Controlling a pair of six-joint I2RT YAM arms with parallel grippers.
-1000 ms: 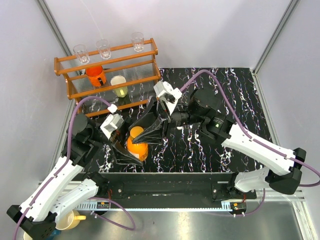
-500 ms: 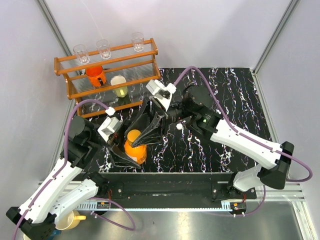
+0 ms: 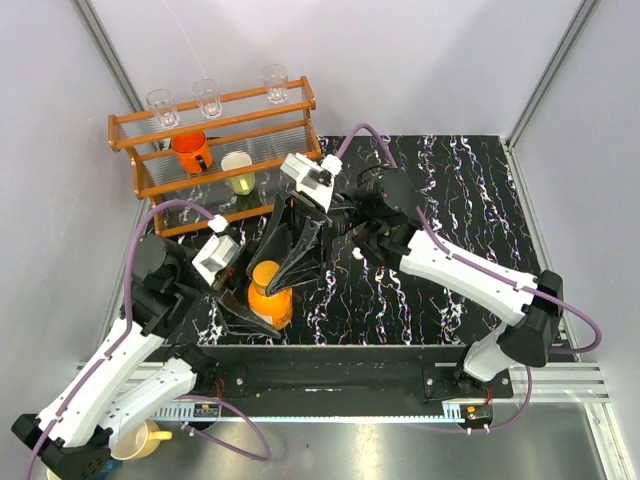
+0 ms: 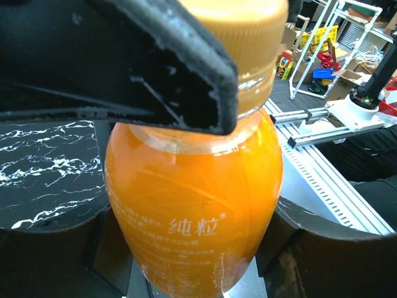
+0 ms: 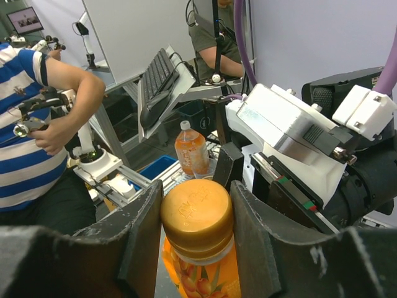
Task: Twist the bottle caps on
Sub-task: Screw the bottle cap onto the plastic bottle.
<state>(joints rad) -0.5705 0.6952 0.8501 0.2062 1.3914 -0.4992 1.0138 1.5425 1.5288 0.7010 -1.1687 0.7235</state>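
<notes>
The short orange bottle [image 3: 272,298] is held upright in the air above the black marbled mat near its front left. My left gripper [image 3: 250,312] is shut on the bottle's belly [image 4: 192,198], one finger on each side. The orange cap [image 5: 197,214] sits on the bottle's neck. From the side, my right gripper [image 5: 197,208] is shut on that cap [image 4: 248,37], its pads [image 5: 146,242] pressing both sides. In the top view the right gripper [image 3: 288,268] leaves the cap in sight. A small white round cap-like thing [image 3: 357,253] lies on the mat under the right arm.
A wooden rack [image 3: 215,150] at the back left carries three clear glasses [image 3: 207,97], an orange mug [image 3: 190,152] and a pale cup [image 3: 238,170]. A yellow mug [image 3: 140,440] sits off the mat at the bottom left. Grey walls close in both sides.
The right arm has swung left and its wrist has turned round the cap, still gripping it. The left gripper and the bottle have stayed almost in place.
</notes>
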